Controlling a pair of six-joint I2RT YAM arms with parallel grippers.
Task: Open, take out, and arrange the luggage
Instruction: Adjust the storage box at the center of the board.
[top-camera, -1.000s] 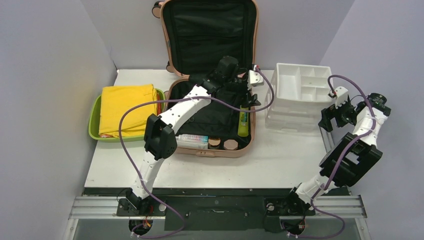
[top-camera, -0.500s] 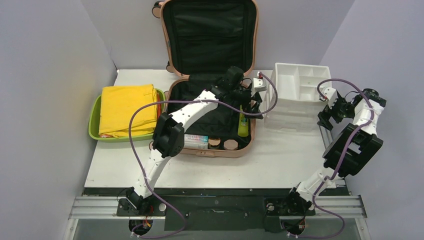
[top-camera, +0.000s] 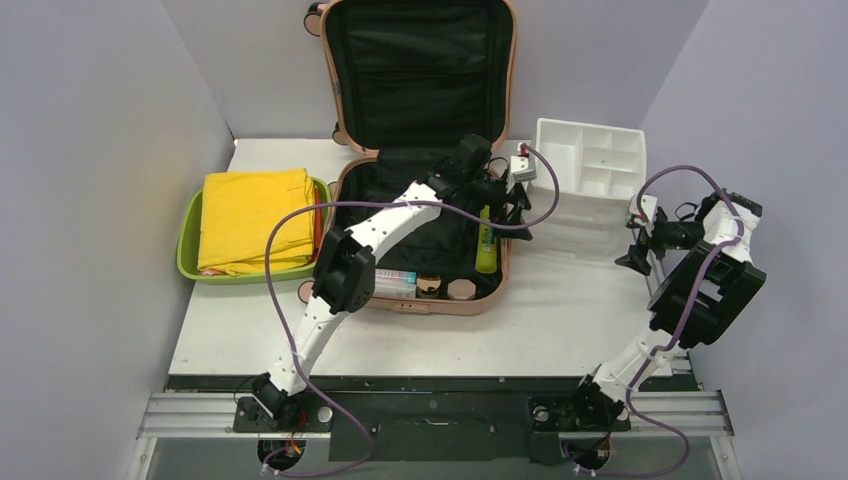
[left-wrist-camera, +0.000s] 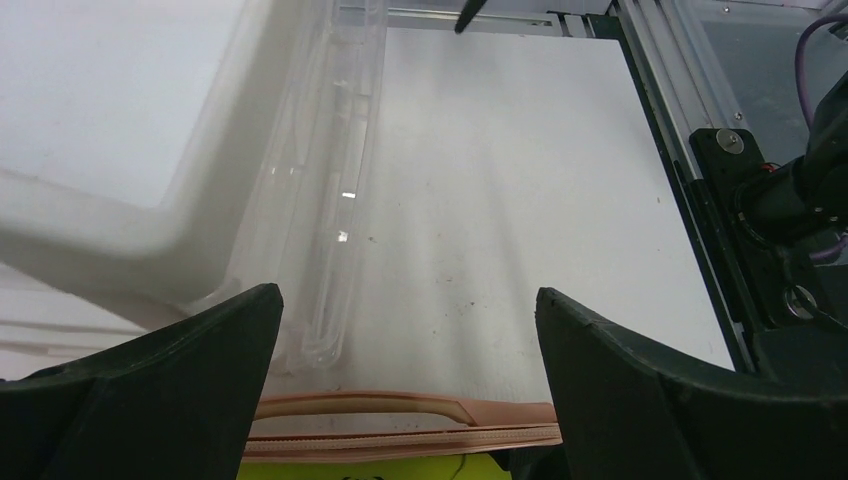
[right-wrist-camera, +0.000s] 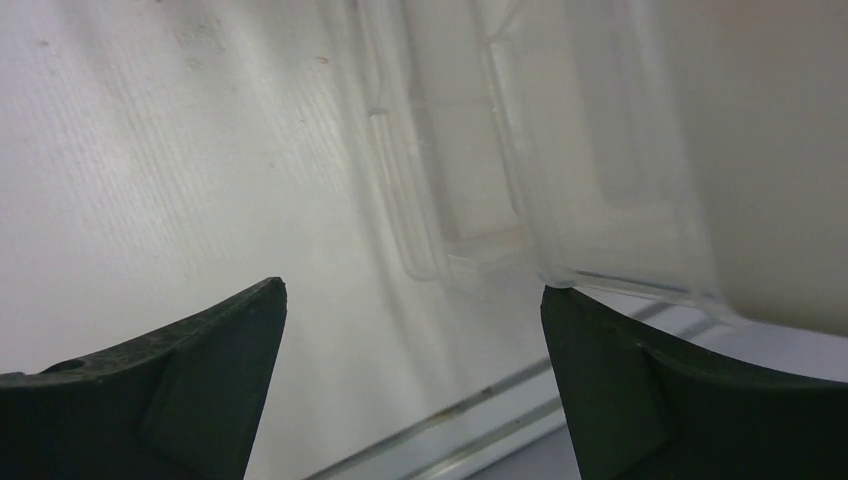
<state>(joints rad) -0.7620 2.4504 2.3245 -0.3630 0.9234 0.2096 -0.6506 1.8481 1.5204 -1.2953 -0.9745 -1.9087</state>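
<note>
The salmon-pink luggage (top-camera: 420, 303) lies open on the table, its black-lined lid (top-camera: 418, 70) standing upright at the back. Inside the base lie a lime-green bottle (top-camera: 486, 245), a small box (top-camera: 394, 281) and two round jars (top-camera: 461, 289). My left gripper (top-camera: 512, 208) hovers open over the luggage's right rim; in the left wrist view my left gripper (left-wrist-camera: 408, 335) holds nothing, with the pink rim (left-wrist-camera: 400, 432) and the bottle (left-wrist-camera: 370, 470) just below. My right gripper (top-camera: 638, 252) is open and empty beside the white organizer, as the right wrist view of the gripper (right-wrist-camera: 412, 305) confirms.
A white drawer organizer (top-camera: 585, 175) stands right of the luggage, its clear drawers (right-wrist-camera: 500, 150) close in front of the right fingers. A lime-green tub (top-camera: 188, 240) with a folded yellow towel (top-camera: 255, 215) sits at the left. Grey walls enclose the table.
My left gripper has come down at the luggage's right rim. My right gripper dropped and moved nearer, to the organizer's right side. The organizer has shifted a little left.
</note>
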